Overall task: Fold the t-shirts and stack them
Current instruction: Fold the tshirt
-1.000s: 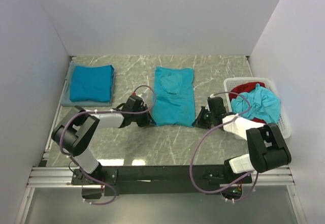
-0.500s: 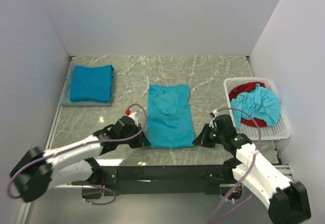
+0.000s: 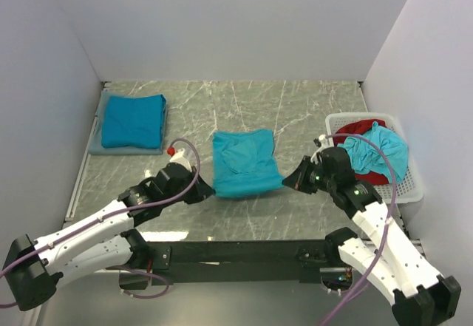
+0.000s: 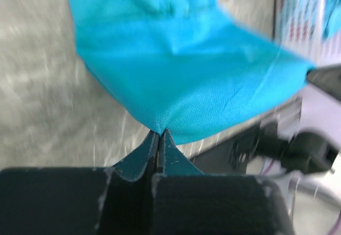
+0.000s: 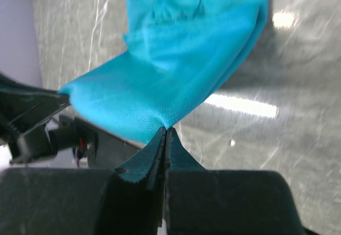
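Note:
A teal t-shirt [image 3: 244,163] lies in the table's middle, its near hem lifted off the surface. My left gripper [image 3: 208,191] is shut on the hem's left corner; the wrist view shows the cloth [image 4: 181,70] pinched at the fingertips [image 4: 159,133]. My right gripper [image 3: 287,184] is shut on the hem's right corner, seen in the right wrist view [image 5: 165,129] with the shirt [image 5: 181,59] stretched between both grippers. A folded teal t-shirt [image 3: 134,120] lies at the far left. Another teal t-shirt [image 3: 380,154] is crumpled in the basket.
The white lattice basket [image 3: 411,185] stands at the right edge and also holds a red garment [image 3: 356,128]. A grey cloth [image 3: 100,147] lies under the folded shirt. White walls enclose the table on three sides.
Both grippers pulled the shirt's near hem toward the table's near edge, then lifted it and carried it back toward the far side, so the shirt looks shorter now.

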Controlling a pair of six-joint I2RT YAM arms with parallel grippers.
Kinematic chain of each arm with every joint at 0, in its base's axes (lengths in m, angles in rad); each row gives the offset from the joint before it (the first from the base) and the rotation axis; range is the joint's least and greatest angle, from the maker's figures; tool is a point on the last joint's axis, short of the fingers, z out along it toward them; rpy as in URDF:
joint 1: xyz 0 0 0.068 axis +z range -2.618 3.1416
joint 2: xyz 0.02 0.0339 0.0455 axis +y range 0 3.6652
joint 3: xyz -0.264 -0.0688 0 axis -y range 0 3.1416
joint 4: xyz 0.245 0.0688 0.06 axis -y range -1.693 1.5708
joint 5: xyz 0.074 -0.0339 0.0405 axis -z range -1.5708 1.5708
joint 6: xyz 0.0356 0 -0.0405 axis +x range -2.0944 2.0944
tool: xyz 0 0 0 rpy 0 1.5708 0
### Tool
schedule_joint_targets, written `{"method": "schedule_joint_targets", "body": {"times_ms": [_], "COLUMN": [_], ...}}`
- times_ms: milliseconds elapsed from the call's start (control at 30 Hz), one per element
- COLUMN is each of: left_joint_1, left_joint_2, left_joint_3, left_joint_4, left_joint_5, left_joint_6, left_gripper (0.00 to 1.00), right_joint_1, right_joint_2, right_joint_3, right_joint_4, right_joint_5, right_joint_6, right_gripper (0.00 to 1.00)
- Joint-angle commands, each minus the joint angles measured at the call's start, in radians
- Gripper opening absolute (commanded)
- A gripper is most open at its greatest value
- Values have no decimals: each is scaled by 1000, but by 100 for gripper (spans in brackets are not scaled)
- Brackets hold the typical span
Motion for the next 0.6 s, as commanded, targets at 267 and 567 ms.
{"method": "schedule_joint_targets", "body": {"times_ms": [267,567], "left_joint_1": [190,312], "left_joint_2": [168,360], "left_joint_3": [218,347], "left_joint_4": [104,148], "left_joint_5": [-56,21], "left_joint_6": [132,182], "left_gripper": [0,0], "right_joint_1": [-24,-84], "right_joint_2": [199,342], "right_joint_3": [218,318], "right_joint_4": [102,142], "right_joint_5": [160,163], "right_joint_6": [-65,-88], "right_gripper": [0,0]}}
